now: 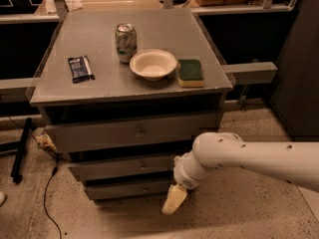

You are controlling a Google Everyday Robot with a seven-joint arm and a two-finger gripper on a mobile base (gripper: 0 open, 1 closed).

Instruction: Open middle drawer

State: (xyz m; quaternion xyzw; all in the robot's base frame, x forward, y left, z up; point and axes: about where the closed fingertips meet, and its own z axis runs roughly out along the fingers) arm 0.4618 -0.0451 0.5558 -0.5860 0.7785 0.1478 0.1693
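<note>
The grey cabinet has three drawer fronts stacked under its top. The middle drawer (124,167) is the long low front with a small round knob (144,166), and it sits shut between the taller top front (134,131) and the short bottom front (129,188). My white arm comes in from the right, and the gripper (174,199) hangs low by the cabinet's lower right corner, below and to the right of the middle drawer's knob. It holds nothing that I can see.
On the cabinet top (99,88) stand a soda can (125,43), a white bowl (153,64), a green and yellow sponge (191,72) and a dark snack packet (80,68). A cable (47,193) and a black bar (20,151) lie on the floor at the left.
</note>
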